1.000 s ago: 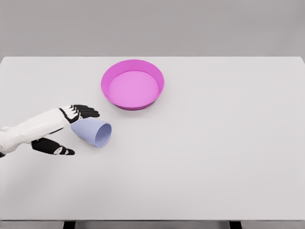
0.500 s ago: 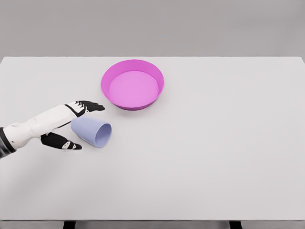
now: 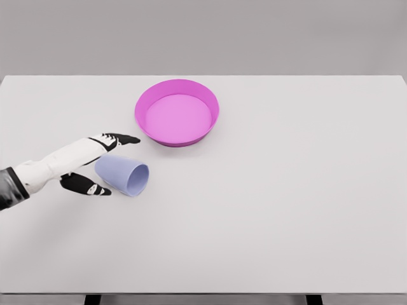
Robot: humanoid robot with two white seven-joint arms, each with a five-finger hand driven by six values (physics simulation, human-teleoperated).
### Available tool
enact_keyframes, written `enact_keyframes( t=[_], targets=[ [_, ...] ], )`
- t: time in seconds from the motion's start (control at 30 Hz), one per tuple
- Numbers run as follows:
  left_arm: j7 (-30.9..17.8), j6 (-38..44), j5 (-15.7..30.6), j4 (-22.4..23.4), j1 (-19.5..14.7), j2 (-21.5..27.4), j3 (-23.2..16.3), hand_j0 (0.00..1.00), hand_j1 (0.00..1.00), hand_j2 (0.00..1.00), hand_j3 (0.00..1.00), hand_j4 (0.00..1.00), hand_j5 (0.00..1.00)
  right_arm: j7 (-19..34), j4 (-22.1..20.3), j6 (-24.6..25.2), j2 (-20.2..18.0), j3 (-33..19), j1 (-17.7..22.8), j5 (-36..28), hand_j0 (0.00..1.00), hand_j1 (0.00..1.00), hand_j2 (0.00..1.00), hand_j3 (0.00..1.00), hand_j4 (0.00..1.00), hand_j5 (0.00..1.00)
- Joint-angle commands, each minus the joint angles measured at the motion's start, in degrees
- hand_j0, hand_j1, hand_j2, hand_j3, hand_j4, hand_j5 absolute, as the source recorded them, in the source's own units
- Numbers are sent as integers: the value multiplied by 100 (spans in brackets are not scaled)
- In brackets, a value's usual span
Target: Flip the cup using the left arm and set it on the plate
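Observation:
A pale blue cup [image 3: 123,175] lies on its side on the white table, its mouth facing right and toward me. My left hand [image 3: 105,164] is at the cup's closed end, open, with the fingers [image 3: 121,138] stretched out above the cup and the thumb [image 3: 88,185] below it. I cannot tell whether the hand touches the cup. A pink plate [image 3: 177,112] with a raised rim sits behind and to the right of the cup, with nothing in it. The right arm is out of view.
The white table [image 3: 286,203] spans the whole view, with its front edge near the bottom and a grey wall behind it.
My left hand has slid right and slightly up, bringing fingers and thumb closer around the cup's closed end. The cup and plate have not moved.

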Motion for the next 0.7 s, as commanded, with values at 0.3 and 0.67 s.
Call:
enact_keyframes(
  t=[0.3,0.67],
  targets=[
    [-249,166,19,-1,-167,-9,-205,100,100,100,100,100,100,1,0,7,0,-5,9,0,100,100,100,100,100,100],
    [-398,562,28,-1,-545,-80,-566,100,100,100,100,100,100,1,0,-2,0,4,9,0,100,100,100,100,100,100]
  ],
)
